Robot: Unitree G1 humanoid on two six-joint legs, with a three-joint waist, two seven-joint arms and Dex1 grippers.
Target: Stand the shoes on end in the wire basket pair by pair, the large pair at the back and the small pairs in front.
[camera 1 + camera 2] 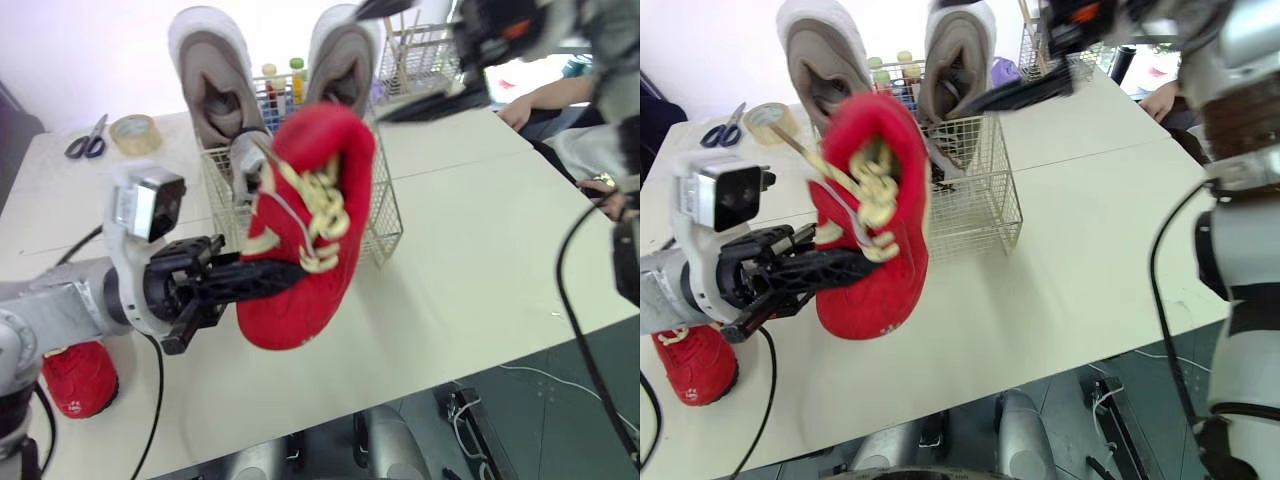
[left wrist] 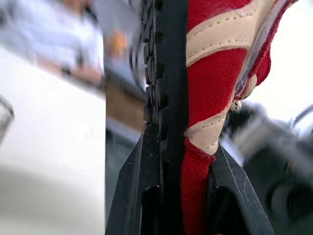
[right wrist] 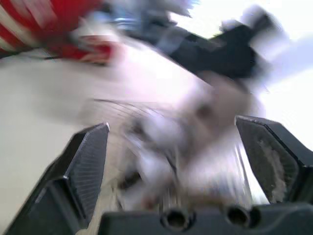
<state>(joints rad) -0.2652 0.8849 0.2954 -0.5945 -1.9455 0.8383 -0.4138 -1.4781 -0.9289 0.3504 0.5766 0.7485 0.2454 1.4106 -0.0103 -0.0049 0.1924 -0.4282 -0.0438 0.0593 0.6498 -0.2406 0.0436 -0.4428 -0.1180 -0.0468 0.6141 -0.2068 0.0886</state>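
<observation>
- Pinches red shoe (image 1: 310, 200) tight in left gripper (image 1: 250, 280), aloft before wire basket (image 1: 385, 225).
- Holds right gripper (image 3: 171, 132) wide open, empty, near basket.
- Shows grey pair (image 1: 215, 80) upright at basket's back; second red shoe (image 1: 78, 380) on table (image 1: 470, 260).

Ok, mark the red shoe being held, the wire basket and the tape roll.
held red shoe (image 1: 290, 305), left eye view, red fabric below the laces.
wire basket (image 1: 975, 200), right eye view, front wire wall.
tape roll (image 1: 136, 146), left eye view, near outer side.
</observation>
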